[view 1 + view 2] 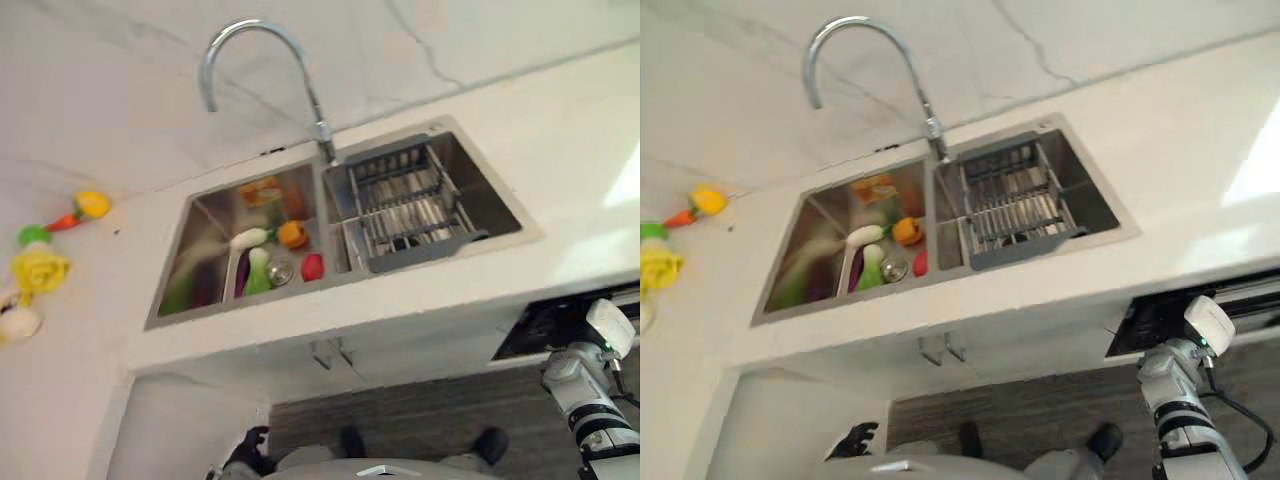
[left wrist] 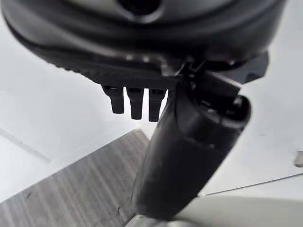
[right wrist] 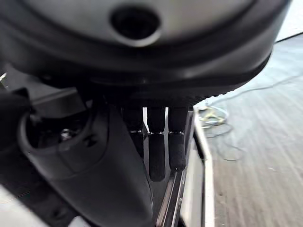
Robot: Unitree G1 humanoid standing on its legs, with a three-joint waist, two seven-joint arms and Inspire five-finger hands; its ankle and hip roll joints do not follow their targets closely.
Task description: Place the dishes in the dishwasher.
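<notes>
Down at the bottom left of the left eye view our left hand (image 1: 247, 448) hangs low by the white cabinet front; its wrist view shows the fingers (image 2: 136, 101) straight and holding nothing, the grey floor (image 2: 71, 189) past them. Our right hand (image 3: 158, 142) shows in its own wrist view with fingers closed and empty, pointing at the dark slot of the dishwasher (image 1: 560, 325), which sits under the counter edge at the lower right of the left eye view. Higher, in the middle of the frame, the double sink (image 1: 200, 215) holds colourful pieces in its left basin (image 1: 270, 250) and a grey dish rack (image 1: 410, 205) in its right basin. We cannot make out what each piece is. Above them curves the faucet (image 1: 255, 35). On the white counter (image 1: 560, 170) at the far left lie toy vegetables (image 1: 40, 265).
</notes>
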